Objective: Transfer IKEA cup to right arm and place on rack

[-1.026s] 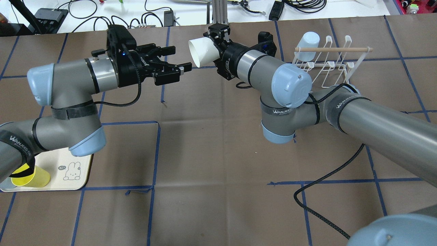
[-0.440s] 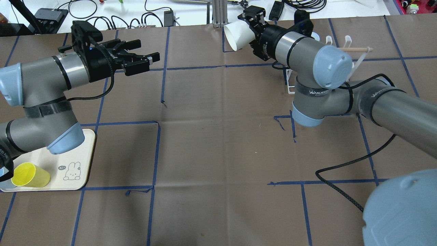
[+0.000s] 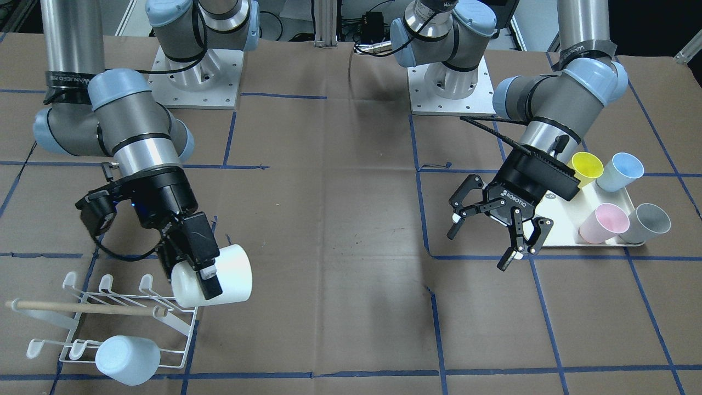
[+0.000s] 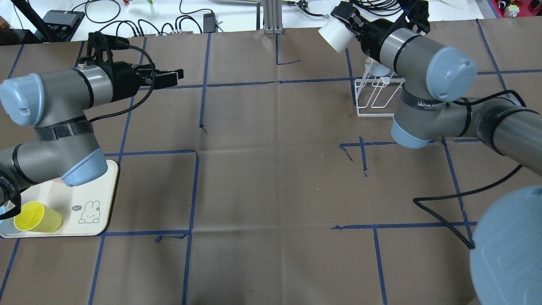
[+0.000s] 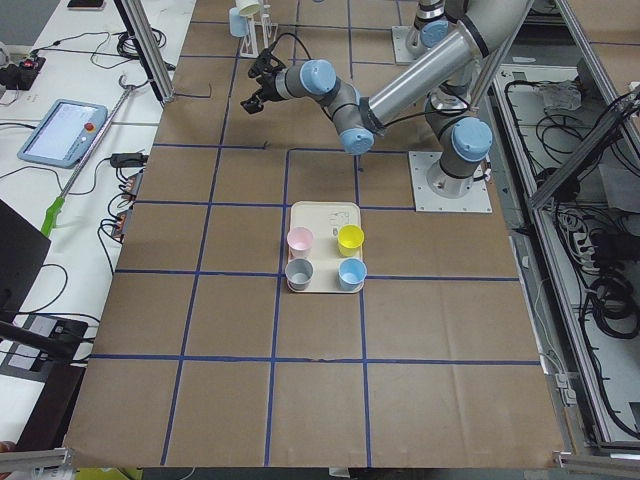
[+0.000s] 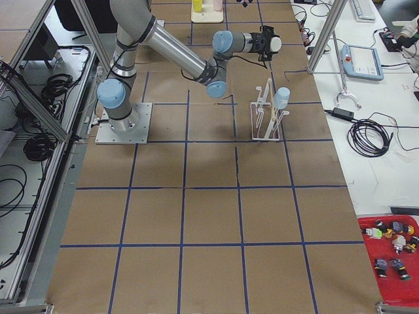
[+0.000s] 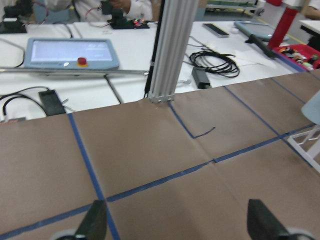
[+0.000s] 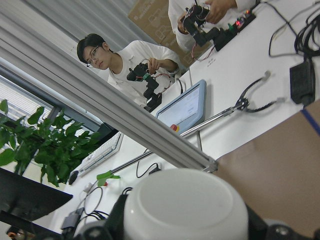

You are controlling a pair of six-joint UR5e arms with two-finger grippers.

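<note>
Clamping the white cup point(image 3: 230, 273) sideways in the right gripper point(image 3: 207, 281) near the rack point(image 3: 104, 309), with the left gripper point(image 3: 478, 249) splayed empty beside the tray point(image 3: 554, 233)

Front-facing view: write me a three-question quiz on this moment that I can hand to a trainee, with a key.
1. True or false: the left gripper is shut on a cup.
2. Multiple choice: how many cups stand on the tray? A two, B four, C six.
3. Fill in: the cup lying on the rack is coloured ___.

Key:
1. False. It is open and empty; the right gripper holds the white cup.
2. B.
3. Pale blue. It lies at the edge of the rack.
</note>
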